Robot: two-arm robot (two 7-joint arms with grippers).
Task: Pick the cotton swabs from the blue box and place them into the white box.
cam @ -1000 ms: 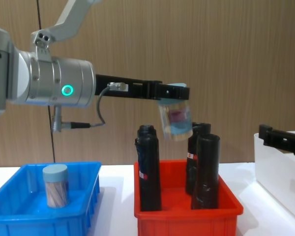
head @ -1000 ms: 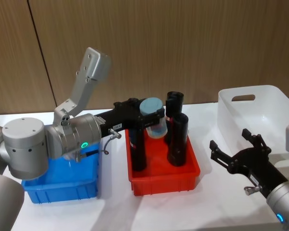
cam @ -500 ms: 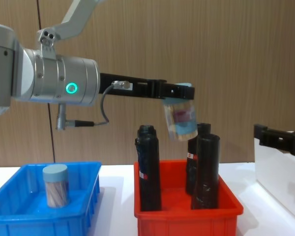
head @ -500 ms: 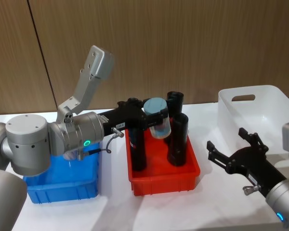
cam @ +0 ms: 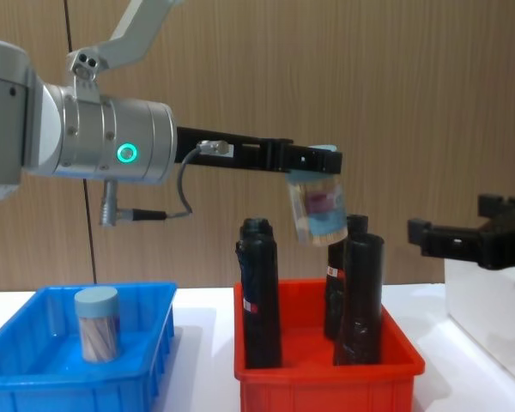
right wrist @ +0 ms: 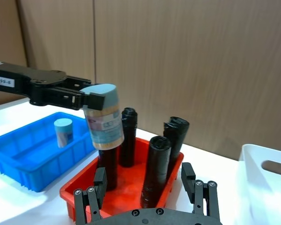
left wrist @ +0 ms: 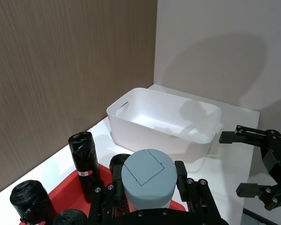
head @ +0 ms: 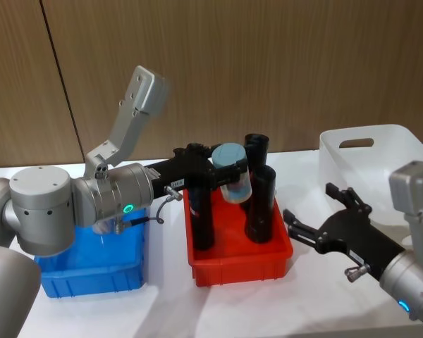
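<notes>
Left gripper [cam: 314, 165] clamps swab jar [cam: 318, 213] high, clearing black cylinders [head: 259, 205] in red bin [head: 218, 267]; right gripper [head: 309, 204] spread apart, likely for handover.

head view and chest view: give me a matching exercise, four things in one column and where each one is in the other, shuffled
Things
1. held cotton swab jar
2. second cotton swab jar
3. black cylinders
4. right gripper

Places
a. standing in the red bin
b. open, right of the red bin, near the white box
c. standing in the blue box
d. clamped in the left gripper, in the air above the red bin

Pairs: 1-d, 2-c, 3-a, 4-b
</notes>
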